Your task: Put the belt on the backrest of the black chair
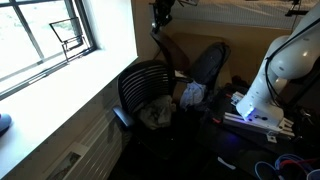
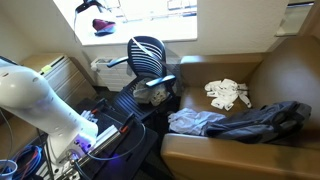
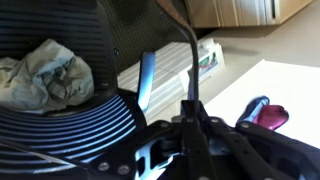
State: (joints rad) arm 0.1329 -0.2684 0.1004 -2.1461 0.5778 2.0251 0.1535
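1. High at 12 o'clock in an exterior view, the gripper [image 1: 160,16] hangs above the black chair [image 1: 148,88], closed tight on the belt [image 3: 191,70].
2. From the wrist view, the belt is a thin dark strap running from the gripper at 6 o'clock up towards 12 o'clock.
3. The chair's ribbed backrest [image 3: 60,135] curves across 8 o'clock, near the strap but apart from it.
4. Pinching the belt at one spot lets the rest dangle free, probably so it can be draped over the backrest's top edge.
5. A crumpled cloth [image 3: 45,72] lies on the seat at 9 o'clock, against the backrest.
6. A smooth-backed brown armchair [image 1: 210,62] stands at 3 o'clock of the ribbed one, and I judge it is not the target.
7. The belt is not yet on the backrest, so the task looks unfinished.
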